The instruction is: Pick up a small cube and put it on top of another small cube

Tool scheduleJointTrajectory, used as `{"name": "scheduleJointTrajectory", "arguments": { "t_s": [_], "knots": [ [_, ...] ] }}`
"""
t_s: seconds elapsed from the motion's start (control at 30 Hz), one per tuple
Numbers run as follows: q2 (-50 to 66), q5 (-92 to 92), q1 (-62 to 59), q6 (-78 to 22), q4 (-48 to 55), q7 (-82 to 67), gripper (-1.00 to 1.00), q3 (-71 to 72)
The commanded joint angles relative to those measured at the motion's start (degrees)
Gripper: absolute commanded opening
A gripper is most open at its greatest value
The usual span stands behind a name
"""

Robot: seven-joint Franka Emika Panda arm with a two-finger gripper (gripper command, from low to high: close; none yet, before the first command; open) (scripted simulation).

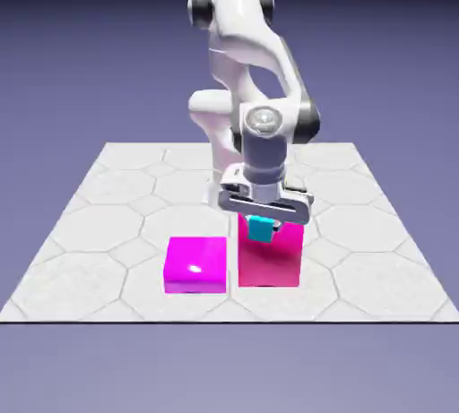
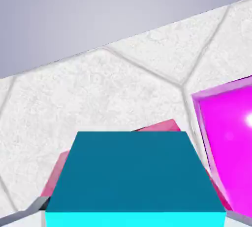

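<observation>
Tiny bright cyan-turquoise cube (image 1: 260, 229) sat pinched in the white arm's two-finger pincer (image 1: 261, 223), jaws pressed against its sides, lifted clear of the pale hexagon-tiled table (image 1: 108, 223). Seen in the exterior view hanging directly in front of the upper part of a tall pink-red block (image 1: 270, 262). Filled the lower half of the hand view (image 2: 135, 177), with pink-red edges peeking out from behind. Flanked on the exterior view's left by a glossy magenta block (image 1: 195, 264), set just beside the pink-red one on the table.
</observation>
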Motion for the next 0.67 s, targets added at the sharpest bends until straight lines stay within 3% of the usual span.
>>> {"name": "scheduleJointTrajectory", "arguments": {
  "t_s": [0.0,0.3,0.5,0.53,0.63],
  "knots": [
    [-2.08,-0.16,1.26,-1.82,-0.41,-2.28,-1.0,-1.0],
    [-18.11,-1.11,11.77,-17.54,-4.79,-18.06,-1.0,-9.0],
    [-17.61,-0.9,11.92,-7.31,-14.52,-18.08,-1.0,-8.74],
    [-17.61,-0.9,11.92,-7.31,-14.53,-18.08,1.0,-8.74],
    [-17.82,-0.99,11.86,-11.67,-10.38,-18.07,1.0,-8.85]
  ]
}}
